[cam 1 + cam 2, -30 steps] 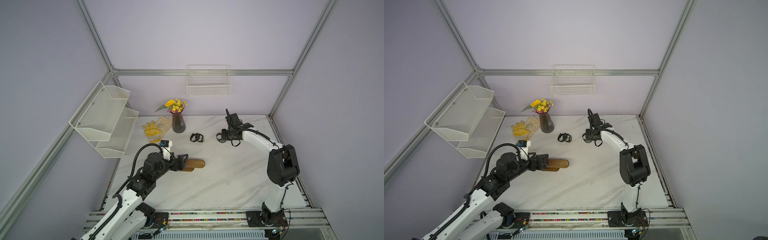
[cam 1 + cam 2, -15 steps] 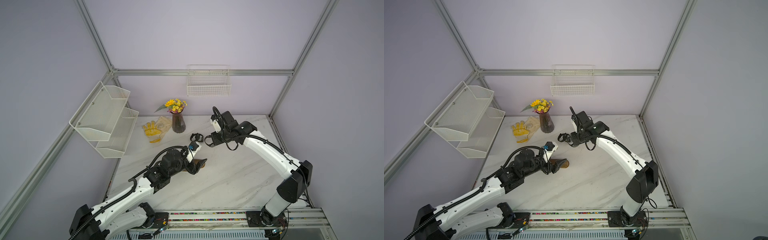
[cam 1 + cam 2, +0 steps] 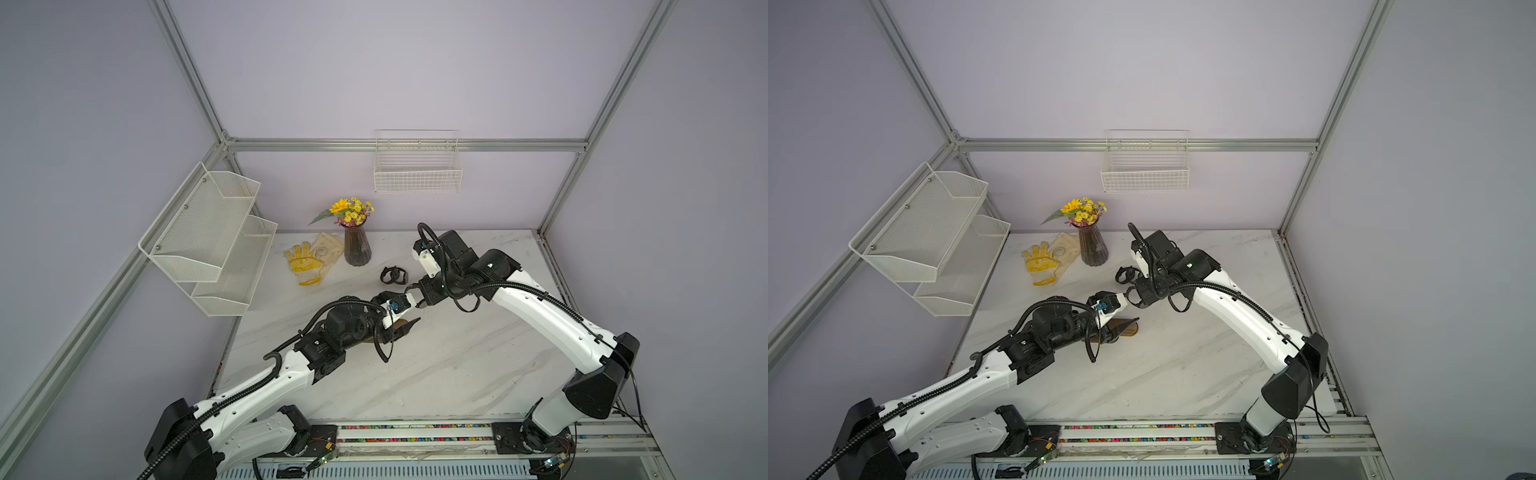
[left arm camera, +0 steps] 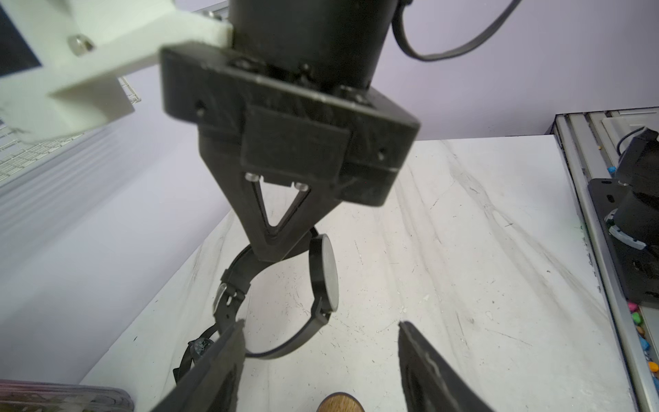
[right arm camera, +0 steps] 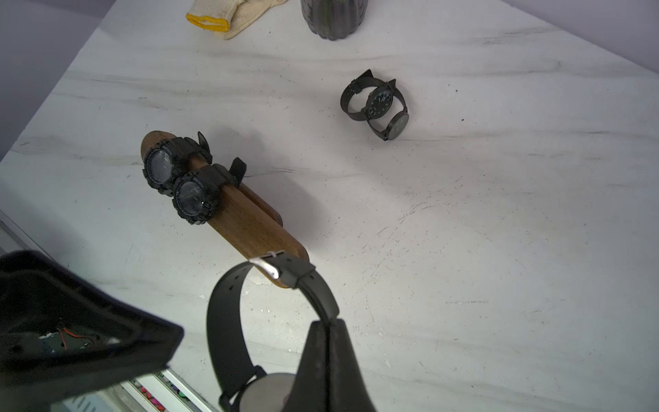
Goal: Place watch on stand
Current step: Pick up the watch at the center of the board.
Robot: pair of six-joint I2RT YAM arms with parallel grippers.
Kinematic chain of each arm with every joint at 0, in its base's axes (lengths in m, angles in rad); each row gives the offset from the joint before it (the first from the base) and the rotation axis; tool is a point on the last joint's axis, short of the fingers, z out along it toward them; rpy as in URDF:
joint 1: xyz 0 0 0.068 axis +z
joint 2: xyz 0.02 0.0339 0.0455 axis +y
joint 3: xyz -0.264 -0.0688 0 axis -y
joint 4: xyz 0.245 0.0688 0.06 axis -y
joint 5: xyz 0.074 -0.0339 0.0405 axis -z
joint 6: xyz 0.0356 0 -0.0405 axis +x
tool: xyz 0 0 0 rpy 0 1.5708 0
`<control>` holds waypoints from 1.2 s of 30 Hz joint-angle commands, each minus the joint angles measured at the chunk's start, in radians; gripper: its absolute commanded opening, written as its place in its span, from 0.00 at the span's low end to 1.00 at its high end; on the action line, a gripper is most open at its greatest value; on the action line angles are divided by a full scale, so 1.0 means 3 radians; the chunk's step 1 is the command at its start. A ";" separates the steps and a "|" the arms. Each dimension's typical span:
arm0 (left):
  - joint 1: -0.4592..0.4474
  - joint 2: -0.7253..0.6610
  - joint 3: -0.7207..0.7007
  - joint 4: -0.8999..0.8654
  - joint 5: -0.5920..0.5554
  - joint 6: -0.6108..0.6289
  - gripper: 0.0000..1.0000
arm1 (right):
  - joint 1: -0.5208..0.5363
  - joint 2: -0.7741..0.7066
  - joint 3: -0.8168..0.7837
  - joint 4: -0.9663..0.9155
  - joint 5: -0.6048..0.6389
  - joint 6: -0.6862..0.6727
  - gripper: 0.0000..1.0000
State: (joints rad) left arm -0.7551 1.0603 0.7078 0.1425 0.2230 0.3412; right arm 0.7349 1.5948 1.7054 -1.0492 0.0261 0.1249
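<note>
Two chunky black watches (image 5: 178, 185): strapped side by side round the long brown wooden bar stand (image 5: 249, 221), on the half farther from the right jaws; the nearer half is bare.
Slim black round watch with a buckled strap (image 4: 322, 274): off the counter (image 5: 499, 249), hanging from the right jaws, between the two sets of jaws and near the bar's bare end, not on it.
Right jaws: pinched fully together on the strap, close to the case.
Left jaws: roughly half parted, gripping nothing; the strap loop hangs just ahead of their tips.
Pair of slim black watches (image 5: 378, 103): lying on the counter touching each other, beyond the right jaws, well apart from the stand.
Step in hand: probably bringing the held watch to the bar, with the left jaws set to steady the stand or take the loop.
Next move: likely needs the loop held wide and lined up with the bare end, then slid along without tipping the stand.
</note>
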 commanded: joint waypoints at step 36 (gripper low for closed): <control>-0.0233 0.0243 0.0031 0.0062 -0.0759 0.0889 0.43 | 0.0089 0.0033 0.0125 -0.0312 -0.0333 -0.0121 0.00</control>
State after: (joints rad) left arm -0.8253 1.1423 0.6979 0.1291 0.0170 0.5144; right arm 0.7559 1.6081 1.7130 -1.1233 -0.0612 0.0887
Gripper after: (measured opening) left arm 0.438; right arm 0.047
